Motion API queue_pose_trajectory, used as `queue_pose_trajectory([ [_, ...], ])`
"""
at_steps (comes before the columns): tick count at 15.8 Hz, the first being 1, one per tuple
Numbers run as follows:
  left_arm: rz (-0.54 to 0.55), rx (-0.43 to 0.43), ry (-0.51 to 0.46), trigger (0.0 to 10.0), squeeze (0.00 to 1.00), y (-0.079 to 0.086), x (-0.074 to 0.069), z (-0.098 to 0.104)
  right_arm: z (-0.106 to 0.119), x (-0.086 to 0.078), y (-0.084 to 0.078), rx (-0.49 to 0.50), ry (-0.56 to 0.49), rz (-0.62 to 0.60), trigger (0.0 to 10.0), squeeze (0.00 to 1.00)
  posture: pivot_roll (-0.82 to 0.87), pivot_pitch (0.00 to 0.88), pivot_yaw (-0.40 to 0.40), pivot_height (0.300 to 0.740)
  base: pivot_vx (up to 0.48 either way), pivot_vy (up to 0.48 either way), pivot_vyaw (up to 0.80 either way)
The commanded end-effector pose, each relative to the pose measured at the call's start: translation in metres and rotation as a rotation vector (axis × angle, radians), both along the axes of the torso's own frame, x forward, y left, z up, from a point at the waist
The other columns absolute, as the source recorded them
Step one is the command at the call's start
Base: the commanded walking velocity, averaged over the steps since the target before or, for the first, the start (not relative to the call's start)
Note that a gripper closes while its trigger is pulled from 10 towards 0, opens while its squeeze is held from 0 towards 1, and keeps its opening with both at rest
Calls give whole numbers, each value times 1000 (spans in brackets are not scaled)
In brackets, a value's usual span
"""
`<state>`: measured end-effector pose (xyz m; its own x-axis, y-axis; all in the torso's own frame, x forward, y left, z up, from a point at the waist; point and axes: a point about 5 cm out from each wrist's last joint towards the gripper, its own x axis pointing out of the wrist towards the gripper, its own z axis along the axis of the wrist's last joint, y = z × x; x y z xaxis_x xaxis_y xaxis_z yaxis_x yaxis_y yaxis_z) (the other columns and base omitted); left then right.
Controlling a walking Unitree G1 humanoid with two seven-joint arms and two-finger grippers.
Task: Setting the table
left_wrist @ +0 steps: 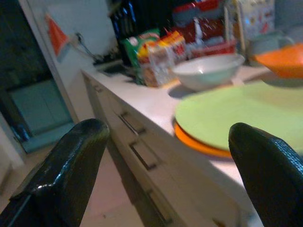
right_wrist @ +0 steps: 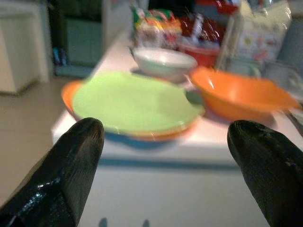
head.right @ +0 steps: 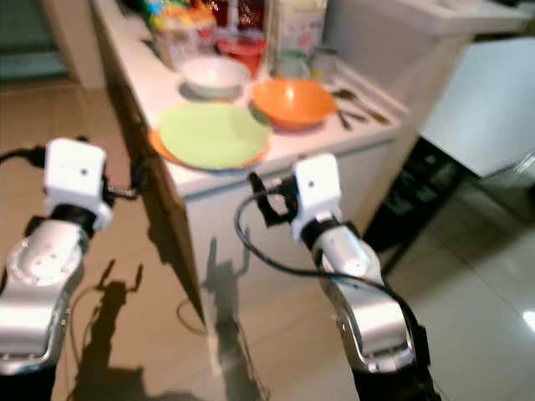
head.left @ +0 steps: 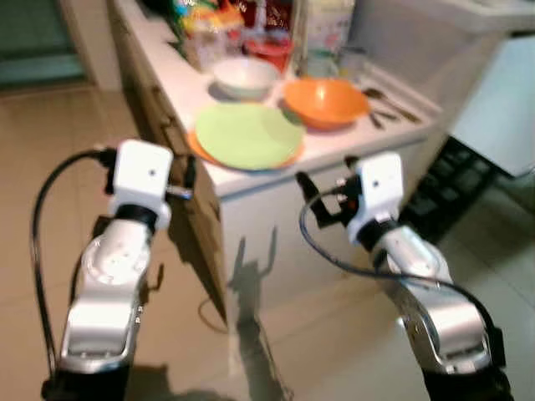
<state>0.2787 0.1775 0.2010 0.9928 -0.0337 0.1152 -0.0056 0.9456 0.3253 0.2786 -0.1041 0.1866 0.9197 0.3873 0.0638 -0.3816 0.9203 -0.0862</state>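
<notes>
Black fingers spread wide on both the left gripper (left_wrist: 165, 175) and right gripper (right_wrist: 163, 165), just before the white counter (head.left: 242, 180). On its near edge a green plate (head.left: 247, 134) lies on an orange plate (head.left: 197, 147). Behind sit an orange bowl (head.left: 326, 102) and white bowl (head.left: 244, 76).

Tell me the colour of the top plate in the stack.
Light green top plate, clearest in the right wrist view.

Bare floor (head.left: 50, 142) lies open beside the counter (head.left: 251, 180). On top, a green plate (head.left: 247, 134) fills the near edge; bowls (head.left: 324, 102) and packets (head.left: 201, 25) crowd behind it.
</notes>
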Motion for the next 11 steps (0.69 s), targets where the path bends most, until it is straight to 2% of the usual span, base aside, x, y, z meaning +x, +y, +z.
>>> queue_pose_trajectory([
  [1, -28, -9, -12, 10000, 0, -8, 1, 4, 2, 1, -9, -22, -10, -29, 10000, 0, 69, 0, -16, 740, 409, 0, 800],
  [6, -46, -15, -5, 10000, 0, -11, 0, 3, 2, 1, -18, -43, 0, -55, 10000, 0, 65, 0, -15, 740, 405, 0, 0],
  [7, -49, -14, -4, 10000, 0, -11, 0, 2, 0, -5, -18, -90, 11, -16, 10000, 0, 67, 0, -17, 740, 390, 0, 0],
  [9, -54, -13, -1, 10000, 0, -11, 0, 2, 1, -16, -20, -107, 28, 35, 10000, 0, 65, 0, -17, 740, 364, 0, 0],
  [11, -80, -49, 22, 10000, 0, -12, 0, -1, 1, -19, -25, -113, 61, 38, 10000, 0, 56, 0, -10, 740, 0, 0, 0],
])
